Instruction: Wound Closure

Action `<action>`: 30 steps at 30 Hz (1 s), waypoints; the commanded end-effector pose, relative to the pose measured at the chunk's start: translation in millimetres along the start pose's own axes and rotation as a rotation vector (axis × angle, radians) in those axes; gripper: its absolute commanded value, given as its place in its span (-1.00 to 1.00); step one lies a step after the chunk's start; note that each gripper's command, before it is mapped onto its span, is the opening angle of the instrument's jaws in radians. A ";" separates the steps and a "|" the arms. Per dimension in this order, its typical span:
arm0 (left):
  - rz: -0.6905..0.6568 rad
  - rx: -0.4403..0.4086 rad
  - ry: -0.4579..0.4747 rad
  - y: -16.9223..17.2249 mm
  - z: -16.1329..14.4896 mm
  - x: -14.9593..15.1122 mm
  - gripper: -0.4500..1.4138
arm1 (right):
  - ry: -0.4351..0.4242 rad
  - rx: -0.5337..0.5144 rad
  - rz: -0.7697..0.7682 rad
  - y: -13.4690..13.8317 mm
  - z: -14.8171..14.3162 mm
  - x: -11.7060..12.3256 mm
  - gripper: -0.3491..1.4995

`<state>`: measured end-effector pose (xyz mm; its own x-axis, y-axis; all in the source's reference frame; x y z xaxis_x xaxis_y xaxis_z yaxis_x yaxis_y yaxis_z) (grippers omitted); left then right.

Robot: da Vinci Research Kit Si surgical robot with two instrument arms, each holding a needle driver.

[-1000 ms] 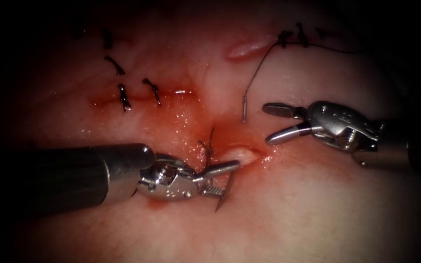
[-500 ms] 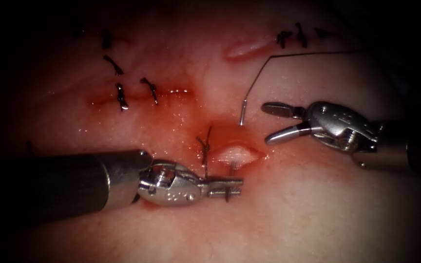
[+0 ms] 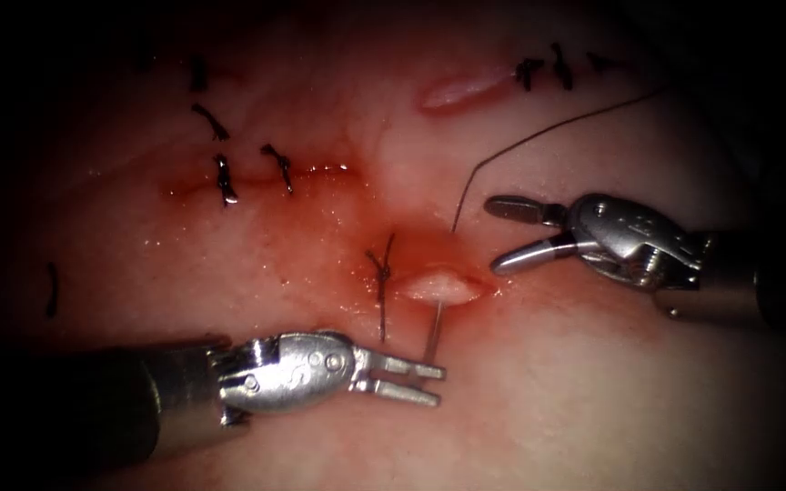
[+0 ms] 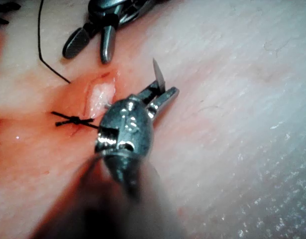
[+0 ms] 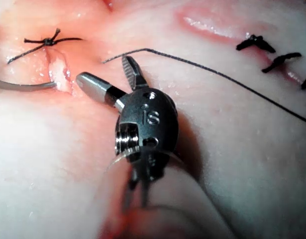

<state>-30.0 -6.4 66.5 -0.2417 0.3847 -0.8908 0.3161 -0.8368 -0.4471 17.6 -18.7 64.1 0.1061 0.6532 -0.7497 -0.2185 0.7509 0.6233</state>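
**Needle sitting in the open cut, left tool gripping it, right tool empty**

The pale pink, glistening slab of pork tissue is lying under both tools, soft and wet-looking, smeared with thin red fluid around the wound. The short open cut is gaping as a whitish lens-shaped slot, with a dark knotted stitch just to its left and more dark knotted stitches further up on the left.

The left arm's shiny steel tool is lying below the cut with its two ridged jaws nearly parallel, gripping the needle. In the left wrist view the same tool is showing its jaws clamping the needle, its pointed tip sticking out beyond them. The right arm's polished steel tool is hovering just right of the cut, jaws wide apart, empty; the right wrist view is showing the same.

The thin curved grey steel needle is passing through the tissue, its shaft emerging from the cut's lower lip. The fine dark thread is running from the upper lip out to the upper right.

Compared with half a second ago, the left tool is still clamping the needle and is sitting lower and further left; the needle's tail end is now buried, and the thread is lying slacker.
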 end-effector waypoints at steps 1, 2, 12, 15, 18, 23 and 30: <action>-0.016 -0.001 0.009 -0.5 0.4 0.1 -1.00 | 0.002 0.002 -0.002 0.1 1.1 0.1 0.73; -0.026 0.002 0.019 -0.4 0.2 0.4 -1.00 | -0.001 0.002 -0.002 0.0 1.0 0.1 0.73; 0.041 0.039 0.033 2.9 -1.9 6.4 -1.00 | -0.013 0.041 0.280 -2.6 -0.8 0.5 0.18; 0.075 0.042 0.035 3.5 -2.1 7.8 -1.00 | -0.017 0.044 0.330 -3.1 -1.1 1.2 0.16; 0.132 0.065 0.026 3.6 -2.3 8.8 -1.00 | -0.018 0.030 0.395 -3.4 -1.1 2.0 0.16; 0.238 0.166 -0.010 2.2 -2.6 9.9 -1.00 | -0.016 0.020 0.427 -3.5 -1.2 2.6 0.00; 0.340 0.303 -0.096 -0.9 -2.4 8.1 -1.00 | 0.007 -0.013 0.666 -4.3 -1.7 4.2 0.71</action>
<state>-29.6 -1.3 59.9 -0.2826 0.0158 -0.9591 0.0955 -0.9944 -0.0445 16.1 -19.8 57.2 -0.0868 0.9843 -0.1537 -0.2424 0.1288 0.9616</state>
